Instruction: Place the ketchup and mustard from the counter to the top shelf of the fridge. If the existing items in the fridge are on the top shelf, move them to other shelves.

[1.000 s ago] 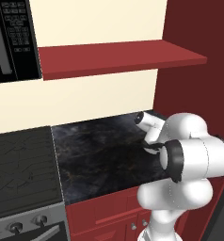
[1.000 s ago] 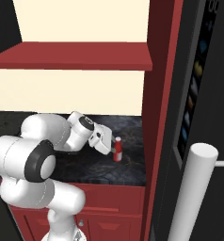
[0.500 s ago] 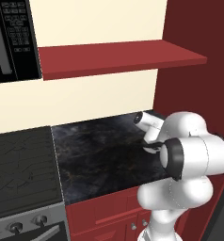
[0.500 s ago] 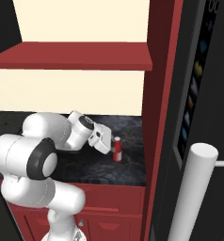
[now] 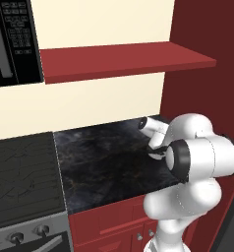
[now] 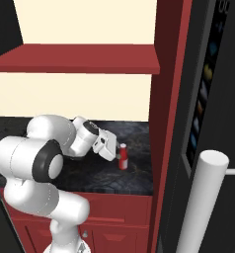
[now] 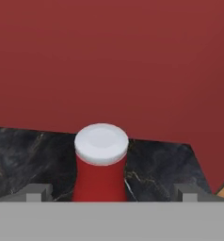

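Note:
The ketchup [image 6: 122, 157] is a small red bottle with a white cap, upright on the dark marble counter [image 6: 134, 173] close to the red side wall. In the hand view the ketchup [image 7: 101, 169] stands straight ahead, centred between the two fingertips. My gripper [image 6: 111, 148] is open and sits just left of the bottle at its height, with the jaws wide on either side and not touching it. The gripper [image 7: 113, 193] holds nothing. The mustard is out of view. The fridge's shelves are out of view.
A red wall panel [image 6: 164, 123] rises right behind the bottle. A dark fridge door [image 6: 215, 99] with a pale bar handle [image 6: 201, 202] stands at the right. A red shelf [image 5: 124, 59] hangs above the counter. A stove [image 5: 20, 182] and a microwave [image 5: 13, 39] are at the left.
The hand has shifted slightly left, no closer to the ketchup. The bottle has not moved and the jaws have stayed wide.

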Robot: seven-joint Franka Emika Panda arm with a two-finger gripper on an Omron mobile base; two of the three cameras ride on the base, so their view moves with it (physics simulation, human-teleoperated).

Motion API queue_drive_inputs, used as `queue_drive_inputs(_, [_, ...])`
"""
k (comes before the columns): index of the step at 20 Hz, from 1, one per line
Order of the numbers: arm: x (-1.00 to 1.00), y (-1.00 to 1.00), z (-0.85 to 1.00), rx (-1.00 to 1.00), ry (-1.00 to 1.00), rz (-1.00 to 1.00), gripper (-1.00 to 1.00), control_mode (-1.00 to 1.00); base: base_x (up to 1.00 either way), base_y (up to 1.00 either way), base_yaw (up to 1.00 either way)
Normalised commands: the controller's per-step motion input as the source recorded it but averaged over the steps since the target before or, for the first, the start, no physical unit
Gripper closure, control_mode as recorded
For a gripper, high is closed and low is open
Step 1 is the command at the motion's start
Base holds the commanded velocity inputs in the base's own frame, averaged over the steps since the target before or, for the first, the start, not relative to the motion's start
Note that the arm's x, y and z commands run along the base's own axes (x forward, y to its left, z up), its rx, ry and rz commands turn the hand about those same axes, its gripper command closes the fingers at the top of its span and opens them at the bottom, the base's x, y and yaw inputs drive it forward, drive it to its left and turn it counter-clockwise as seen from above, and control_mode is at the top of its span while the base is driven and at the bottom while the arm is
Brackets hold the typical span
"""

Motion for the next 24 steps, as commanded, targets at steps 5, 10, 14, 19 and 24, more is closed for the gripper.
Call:
queue_drive_inputs(5, [0.04,0.00,-0.09,0.00,0.00,0.00,-1.00,-1.00,0.00,0.00,0.00])
queue_drive_inputs(10, [0.02,0.00,-0.10,0.00,0.00,0.00,-1.00,-1.00,0.00,0.00,0.00])
queue_drive_inputs(14, [0.00,0.00,-0.14,0.00,0.00,0.00,-1.00,-1.00,0.00,0.00,0.00])
queue_drive_inputs(19, [0.00,-0.14,-0.08,0.00,0.00,0.00,-1.00,-1.00,0.00,0.00,0.00])
queue_drive_inputs(24, [0.01,-0.05,0.00,0.00,0.00,0.00,-1.00,-1.00,0.00,0.00,0.00])
